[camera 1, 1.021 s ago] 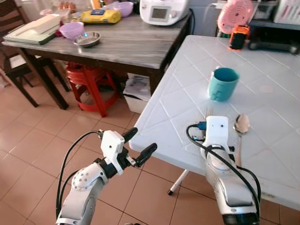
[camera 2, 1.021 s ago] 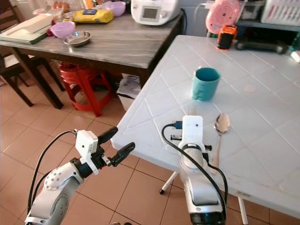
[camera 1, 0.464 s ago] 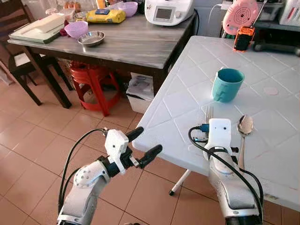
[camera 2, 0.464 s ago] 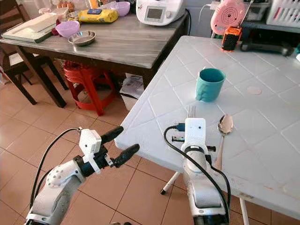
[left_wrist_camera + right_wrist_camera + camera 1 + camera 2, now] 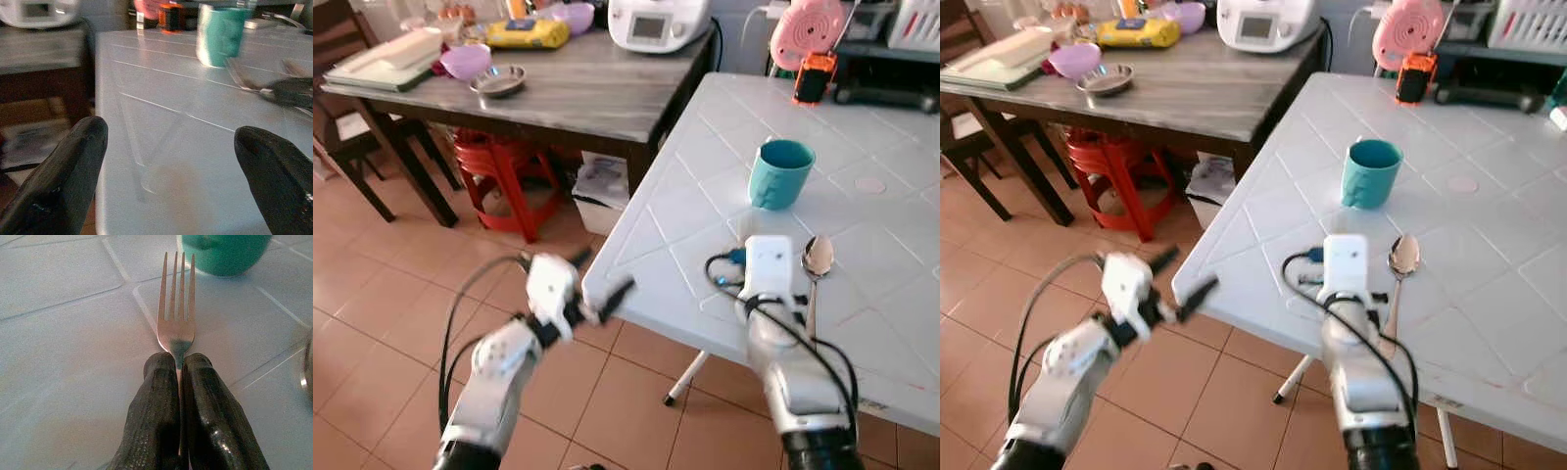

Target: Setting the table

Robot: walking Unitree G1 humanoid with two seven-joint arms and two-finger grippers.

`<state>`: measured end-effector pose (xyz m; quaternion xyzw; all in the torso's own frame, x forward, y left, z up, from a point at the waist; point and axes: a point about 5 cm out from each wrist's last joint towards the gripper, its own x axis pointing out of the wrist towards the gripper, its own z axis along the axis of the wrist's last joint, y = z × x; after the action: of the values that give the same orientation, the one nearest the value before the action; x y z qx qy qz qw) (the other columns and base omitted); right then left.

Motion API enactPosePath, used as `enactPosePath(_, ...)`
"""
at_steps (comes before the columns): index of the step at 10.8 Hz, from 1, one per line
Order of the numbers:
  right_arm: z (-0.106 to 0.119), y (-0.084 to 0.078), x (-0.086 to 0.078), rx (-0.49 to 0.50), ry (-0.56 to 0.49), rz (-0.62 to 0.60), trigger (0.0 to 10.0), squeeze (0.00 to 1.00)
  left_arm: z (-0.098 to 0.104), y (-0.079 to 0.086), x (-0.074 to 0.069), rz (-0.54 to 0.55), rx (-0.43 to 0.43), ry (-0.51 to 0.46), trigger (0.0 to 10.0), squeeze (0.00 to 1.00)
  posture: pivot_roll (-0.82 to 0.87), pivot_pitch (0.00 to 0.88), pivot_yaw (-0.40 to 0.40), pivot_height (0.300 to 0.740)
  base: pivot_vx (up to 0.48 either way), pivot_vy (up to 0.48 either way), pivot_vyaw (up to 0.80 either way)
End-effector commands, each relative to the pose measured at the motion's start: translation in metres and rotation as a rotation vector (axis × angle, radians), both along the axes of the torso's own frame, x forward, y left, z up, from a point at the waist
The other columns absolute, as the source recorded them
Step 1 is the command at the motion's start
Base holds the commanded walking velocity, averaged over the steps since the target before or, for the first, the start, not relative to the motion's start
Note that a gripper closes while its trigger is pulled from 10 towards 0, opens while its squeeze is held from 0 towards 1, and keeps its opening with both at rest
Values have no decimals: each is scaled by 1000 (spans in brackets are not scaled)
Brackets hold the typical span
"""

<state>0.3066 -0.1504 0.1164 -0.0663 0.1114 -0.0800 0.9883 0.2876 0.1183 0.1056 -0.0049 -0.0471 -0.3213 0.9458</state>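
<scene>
Head cameras first: we see the white tiled plastic table (image 5: 891, 294) with a teal ceramic mug (image 5: 780, 174) standing on it and a silver metal spoon (image 5: 816, 262) lying nearer the robot, just beside our right arm. Our right gripper (image 5: 178, 382) sits low over the tabletop between the table's near edge and the mug. Our left gripper (image 5: 1180, 277) hovers off the table's near-left corner above the brown floor tiles (image 5: 372, 313), blurred, its two fingers spread apart.

Left wrist camera: we see both black fingers (image 5: 63, 176) wide apart, with the tabletop between them and the mug beyond.

Right wrist camera: we see our fingers pressed together on the handle of a silver metal fork (image 5: 176, 303), whose tines point toward the mug's base.
</scene>
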Motion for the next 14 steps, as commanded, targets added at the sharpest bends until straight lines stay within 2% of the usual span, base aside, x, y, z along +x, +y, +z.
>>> enactPosePath(1,6,3,4,19,-36,5,0,0,0,8,5,70,-4,-8,10000,0,-82,87,91,740,0,0,0)
enactPosePath(2,18,6,7,24,-92,16,0,0,4,10,9,102,-29,-21,10000,0,-83,84,89,740,0,0,0)
enactPosePath(3,30,10,10,12,-152,34,1843,0,5,10,11,128,-49,-23,10000,0,-84,82,87,740,0,0,0)
enactPosePath(4,43,11,14,32,-209,41,1686,0,7,10,14,147,-48,-31,10000,0,-86,81,85,740,0,0,0)
enactPosePath(5,49,11,15,40,-234,36,2078,0,7,12,15,173,-50,-34,10000,0,-88,80,85,740,0,0,0)
enactPosePath(6,68,12,19,29,-317,55,4431,0,10,14,20,217,-93,-21,10000,0,-88,77,85,740,0,0,0)
enactPosePath(7,70,13,20,36,-325,66,10000,0,12,14,22,224,-89,-33,10000,0,-88,75,86,740,0,0,0)
enactPosePath(9,80,14,20,67,-365,97,10000,0,16,15,24,266,-92,-58,10000,0,-89,73,84,740,0,0,0)
enactPosePath(11,91,18,18,93,-452,166,10000,0,19,14,27,310,-98,-58,10000,0,-90,75,83,740,0,0,0)
enactPosePath(12,90,18,17,71,-464,187,10000,0,18,13,27,325,-98,-54,10000,0,-88,75,84,740,0,0,0)
enactPosePath(13,84,17,16,146,-413,182,10000,0,17,13,26,350,-95,-50,10000,0,-88,77,85,740,0,0,0)
enactPosePath(14,81,18,11,173,-427,210,10000,0,15,13,26,382,-85,-43,10000,0,-88,80,87,740,0,0,0)
